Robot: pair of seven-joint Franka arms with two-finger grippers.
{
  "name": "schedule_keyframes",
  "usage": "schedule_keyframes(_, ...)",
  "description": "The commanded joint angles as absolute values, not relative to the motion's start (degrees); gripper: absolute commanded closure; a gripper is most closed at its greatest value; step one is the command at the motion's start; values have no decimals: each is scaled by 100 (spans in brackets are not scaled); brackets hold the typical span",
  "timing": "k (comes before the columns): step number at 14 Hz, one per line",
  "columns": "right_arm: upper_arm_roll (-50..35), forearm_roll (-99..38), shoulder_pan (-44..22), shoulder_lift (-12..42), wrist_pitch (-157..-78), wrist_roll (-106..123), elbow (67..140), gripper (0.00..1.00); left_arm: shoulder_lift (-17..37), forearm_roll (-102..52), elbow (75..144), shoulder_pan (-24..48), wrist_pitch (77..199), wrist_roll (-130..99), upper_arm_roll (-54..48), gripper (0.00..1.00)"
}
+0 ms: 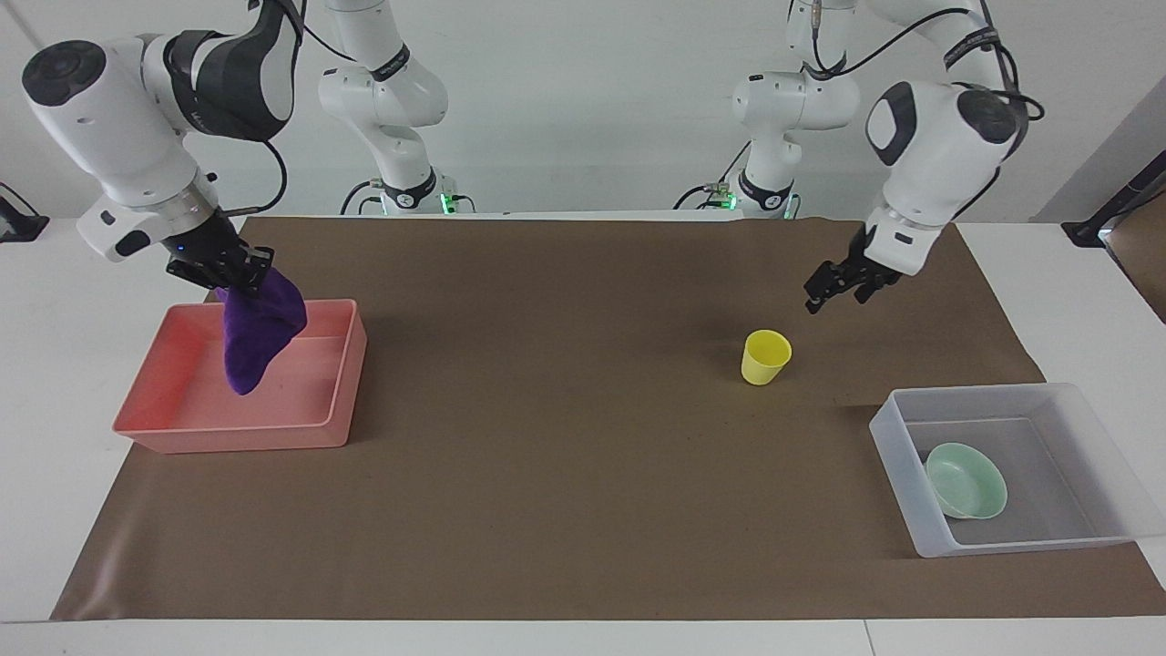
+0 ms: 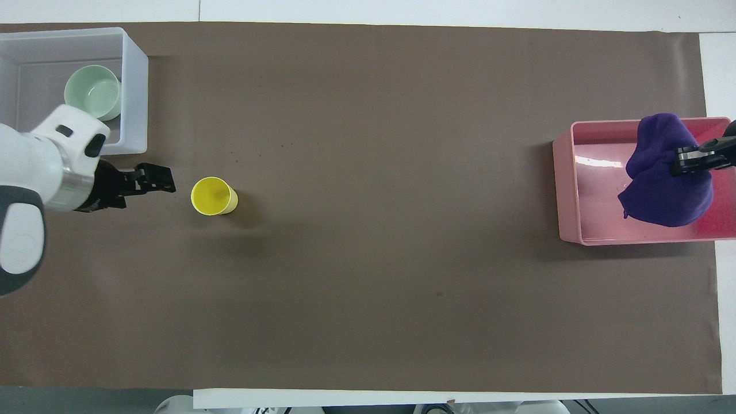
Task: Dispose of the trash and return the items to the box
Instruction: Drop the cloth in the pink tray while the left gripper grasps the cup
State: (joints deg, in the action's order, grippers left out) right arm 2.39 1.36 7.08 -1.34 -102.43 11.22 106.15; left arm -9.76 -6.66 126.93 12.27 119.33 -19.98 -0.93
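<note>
My right gripper (image 1: 239,276) is shut on the deep-purple cloth (image 1: 256,330) and holds it up over the pink tray (image 1: 228,435). The cloth hangs down into the tray's opening; it also shows in the overhead view (image 2: 661,187) under the right gripper (image 2: 685,163). My left gripper (image 1: 817,299) is open and empty, in the air over the mat beside the yellow cup (image 1: 765,357). The cup stands upright on the mat (image 2: 213,196), close to the left gripper (image 2: 165,179). The mint-green bowl (image 1: 967,480) lies in the translucent tub (image 1: 911,512).
The tub (image 2: 134,98) stands at the left arm's end of the brown mat (image 1: 583,474), and the pink tray (image 2: 566,190) at the right arm's end. White tabletop borders the mat.
</note>
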Motion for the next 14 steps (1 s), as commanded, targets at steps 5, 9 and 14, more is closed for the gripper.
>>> schedule_keyframes(5,167,185,843,-62,-11768,1257,11962,74,-581,-554,13614,1397,13569,-2162,-9,2)
schedule_keyframes(9,158,185,861,9,-11689,1283,11839,11,-457,-554,13710,1537,13789,-2390,-9,65)
schedule_keyframes(14,105,88,204,0,-11234,1213,11331,1,-308,-554,13773,1582,14071,-2408,-9,99)
